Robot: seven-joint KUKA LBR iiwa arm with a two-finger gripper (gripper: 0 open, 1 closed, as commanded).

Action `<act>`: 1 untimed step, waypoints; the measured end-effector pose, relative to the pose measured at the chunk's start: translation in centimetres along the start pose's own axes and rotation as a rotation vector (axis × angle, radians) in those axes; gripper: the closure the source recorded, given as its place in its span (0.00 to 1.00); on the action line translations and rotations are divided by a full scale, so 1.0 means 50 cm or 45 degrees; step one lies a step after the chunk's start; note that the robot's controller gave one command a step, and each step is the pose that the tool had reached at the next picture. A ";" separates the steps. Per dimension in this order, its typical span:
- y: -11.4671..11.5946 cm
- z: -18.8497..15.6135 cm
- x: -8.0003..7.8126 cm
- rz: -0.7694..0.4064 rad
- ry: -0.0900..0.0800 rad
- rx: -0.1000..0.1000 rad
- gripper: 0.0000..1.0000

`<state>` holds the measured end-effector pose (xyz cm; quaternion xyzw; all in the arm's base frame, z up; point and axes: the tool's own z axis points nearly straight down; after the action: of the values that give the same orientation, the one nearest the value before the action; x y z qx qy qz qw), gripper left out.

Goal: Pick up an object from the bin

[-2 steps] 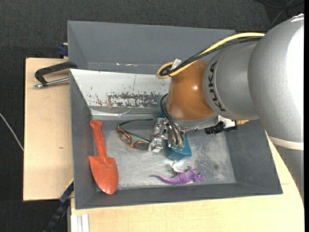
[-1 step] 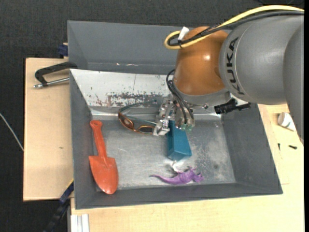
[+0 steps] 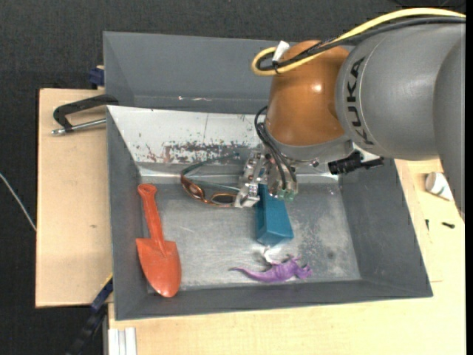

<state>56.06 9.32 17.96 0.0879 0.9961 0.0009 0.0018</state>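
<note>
My gripper (image 3: 267, 180) hangs low in the middle of the bin, near the back wall. Right below it, and touching its lower end, stands a blue rectangular block (image 3: 273, 222), tilted a little. Whether the block is gripped is hidden by the gripper's body. A pair of brown-rimmed glasses (image 3: 209, 191) lies just to the left, one end reaching up to the gripper. A purple toy lizard (image 3: 278, 272) lies in front of the block by the near wall, with a small white scrap (image 3: 273, 255) between the two.
An orange toy shovel (image 3: 157, 250) lies along the left side of the bin, blade towards the front. The arm with its orange cover reaches in from the upper right over the back right part of the bin.
</note>
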 end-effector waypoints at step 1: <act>0.035 -0.102 -0.006 0.022 0.005 0.002 1.00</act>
<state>56.66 10.98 23.05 0.0967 0.9953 0.0004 -0.0003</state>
